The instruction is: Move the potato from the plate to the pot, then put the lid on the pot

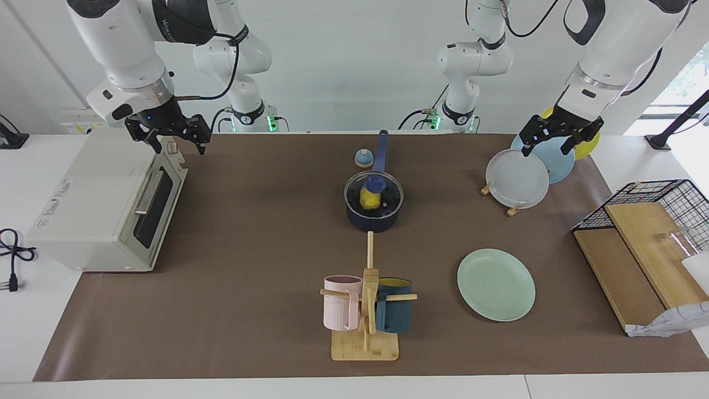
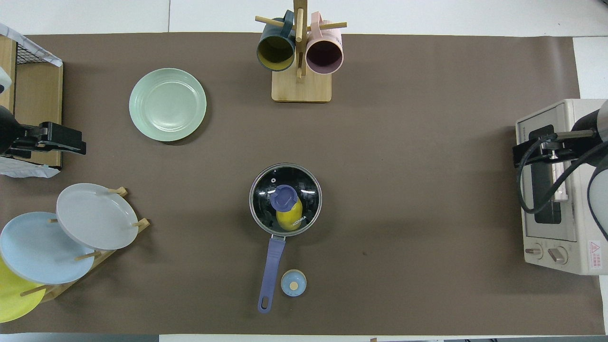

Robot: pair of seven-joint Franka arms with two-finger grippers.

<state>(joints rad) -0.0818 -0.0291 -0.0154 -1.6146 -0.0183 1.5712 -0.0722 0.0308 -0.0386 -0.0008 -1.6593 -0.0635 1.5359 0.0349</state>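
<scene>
The yellow potato [image 1: 369,200] [image 2: 287,219] lies inside the dark navy pot [image 1: 372,223] [image 2: 273,259] at the middle of the table. The clear glass lid [image 1: 389,195] [image 2: 306,190] with its blue knob sits on the pot, over the potato. The mint-green plate [image 1: 496,284] [image 2: 167,104] is bare, farther from the robots than the pot and toward the left arm's end. My left gripper [image 1: 549,145] [image 2: 78,145] is open and empty, raised near the plate rack. My right gripper [image 1: 178,145] [image 2: 520,154] is open and empty, raised over the toaster oven.
A toaster oven [image 1: 111,205] [image 2: 555,190] stands at the right arm's end. A mug rack [image 1: 365,310] [image 2: 300,57] stands farther out than the pot. A bell [image 1: 363,158] [image 2: 293,282] sits beside the pot's handle. Upright plates [image 1: 518,180] and a wire basket [image 1: 653,221] stand at the left arm's end.
</scene>
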